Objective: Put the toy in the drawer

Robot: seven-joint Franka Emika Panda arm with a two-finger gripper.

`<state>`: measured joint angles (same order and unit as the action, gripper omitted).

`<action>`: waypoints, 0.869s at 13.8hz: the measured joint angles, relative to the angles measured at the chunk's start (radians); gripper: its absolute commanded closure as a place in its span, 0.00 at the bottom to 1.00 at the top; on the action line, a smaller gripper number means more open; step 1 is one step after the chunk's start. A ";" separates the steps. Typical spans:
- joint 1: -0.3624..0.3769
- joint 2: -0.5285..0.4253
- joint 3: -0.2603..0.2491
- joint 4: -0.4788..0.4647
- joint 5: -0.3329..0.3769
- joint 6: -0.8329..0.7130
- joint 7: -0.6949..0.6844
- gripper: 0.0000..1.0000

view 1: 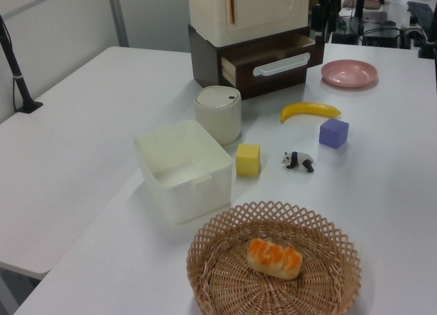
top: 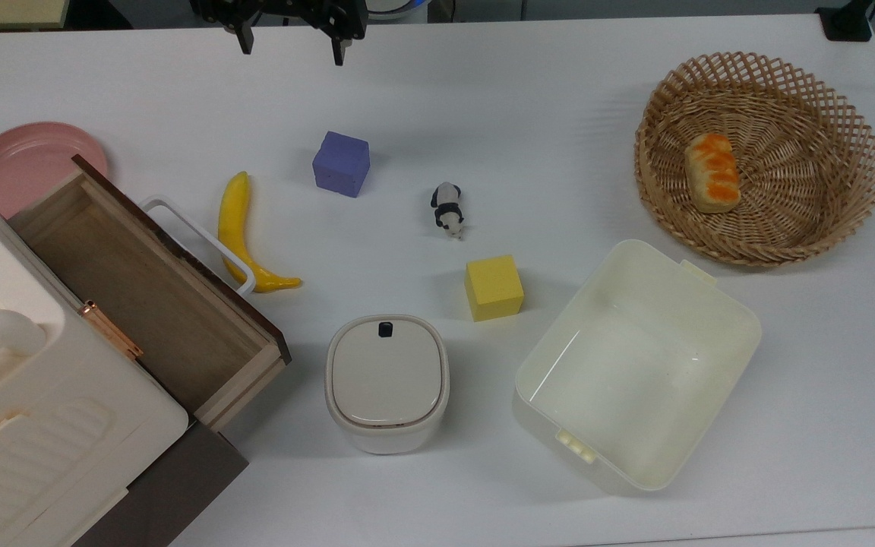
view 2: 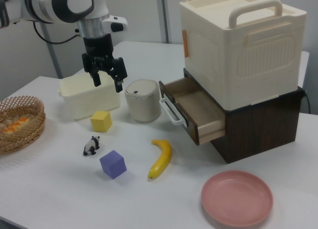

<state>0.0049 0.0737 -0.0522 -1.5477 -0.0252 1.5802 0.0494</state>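
We saw the toy (top: 446, 209) lying on the table (top: 544, 114), with the purple cube (top: 341, 163) at its ten o'clock and the yellow cube (top: 493, 287) at its five in the top view. The drawer (top: 145, 289) stood pulled out, far toward eight o'clock. Our claw (top: 289, 47) hung apart and empty, well off at eleven.

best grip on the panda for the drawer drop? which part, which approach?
Take the panda across its flanks at the mid-body, coming straight down. It looks to be standing on all fours, long axis roughly up-down in the top view, so the sides are the narrowest opposed faces; head and legs are too small. Nothing crowds it: purple cube and yellow cube sit apart. The tool is open.
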 measured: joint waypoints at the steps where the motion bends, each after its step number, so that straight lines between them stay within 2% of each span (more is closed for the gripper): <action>1: 0.000 0.000 0.000 0.000 0.000 0.000 0.000 0.00; 12: 0.001 0.000 0.003 0.001 0.000 -0.018 -0.003 0.00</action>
<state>0.0061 0.0741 -0.0492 -1.5469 -0.0250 1.5618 0.0467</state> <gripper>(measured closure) 0.000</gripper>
